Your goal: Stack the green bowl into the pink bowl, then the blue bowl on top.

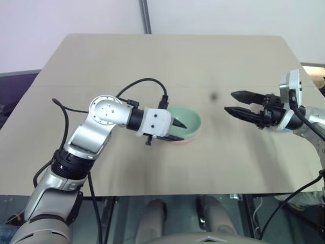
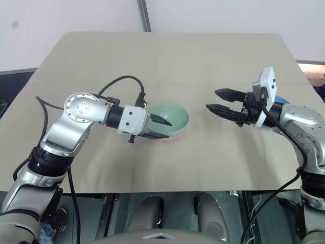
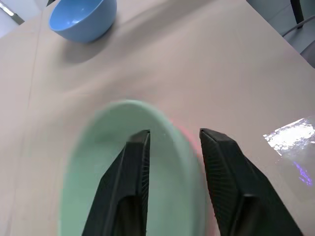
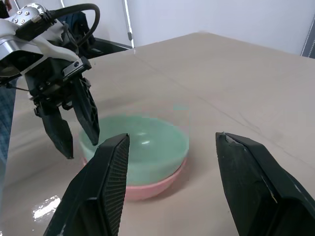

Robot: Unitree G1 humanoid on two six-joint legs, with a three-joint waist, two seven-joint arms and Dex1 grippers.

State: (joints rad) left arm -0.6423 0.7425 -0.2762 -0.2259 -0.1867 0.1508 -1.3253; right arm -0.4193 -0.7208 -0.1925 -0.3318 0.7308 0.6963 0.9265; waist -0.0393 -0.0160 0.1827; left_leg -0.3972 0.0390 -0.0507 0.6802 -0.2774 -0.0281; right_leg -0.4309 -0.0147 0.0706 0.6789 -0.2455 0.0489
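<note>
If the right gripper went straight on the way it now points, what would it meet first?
Probably the green bowl, nested in the pink bowl, which lies ahead between the open fingers of the right gripper. The left gripper hangs at the bowl's far rim. The right gripper's height is unclear, so it might pass over.

A tan table (image 1: pixel 167 61) fills most of the head views, its top matte with a faint seam running across it and a small dark spot (image 1: pixel 214 95) toward the right of the middle. Behind its far edge stands a pale wall (image 1: pixel 66 15), and a grey ribbed pole (image 1: pixel 146 16) rises against that wall just past the edge. Along the table's near edge the surface turns glossy, with a bright glare patch (image 3: pixel 290 137) in the left wrist view.
</note>
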